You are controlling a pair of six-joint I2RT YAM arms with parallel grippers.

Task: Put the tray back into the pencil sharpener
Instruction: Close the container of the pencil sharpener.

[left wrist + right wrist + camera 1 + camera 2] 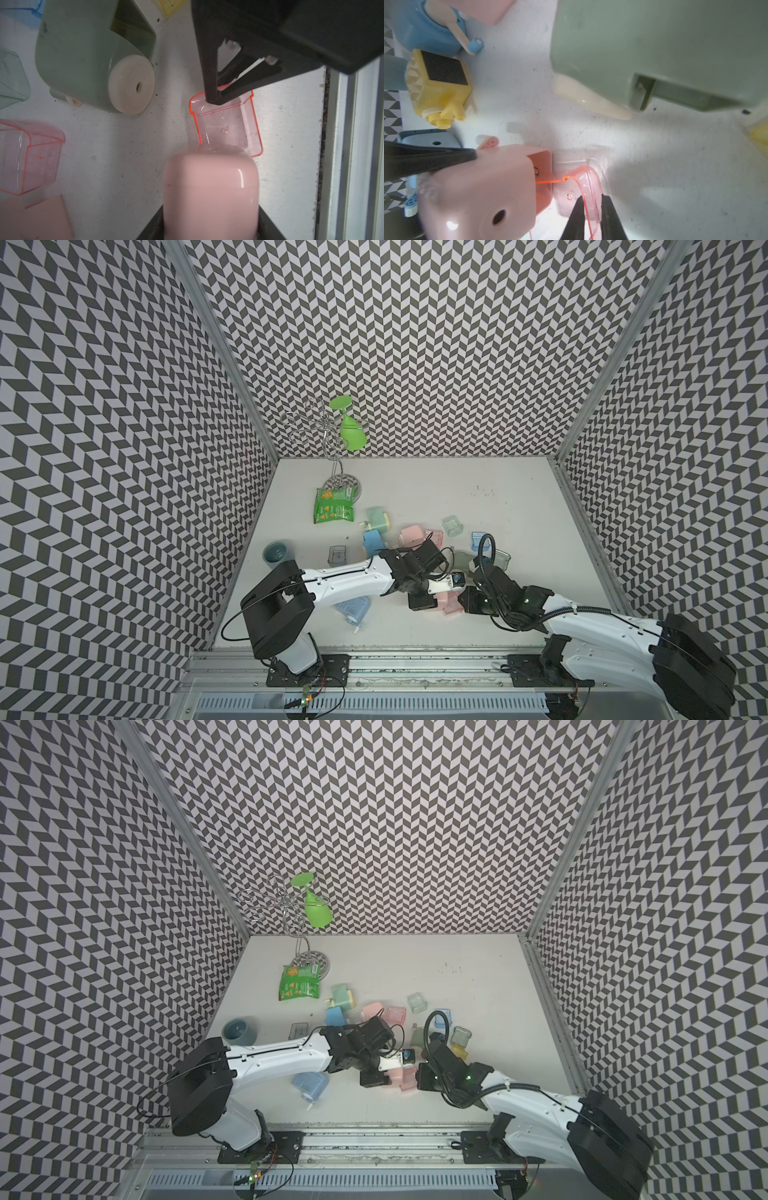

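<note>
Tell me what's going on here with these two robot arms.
The left end effector grips a pink plastic pencil sharpener. The right end effector pinches one wall of a clear pink plastic tray and holds it at the sharpener's open slot. The tray's leading edge is at the opening, with most of it outside. A grey-green plastic sharpener lies nearby.
</note>
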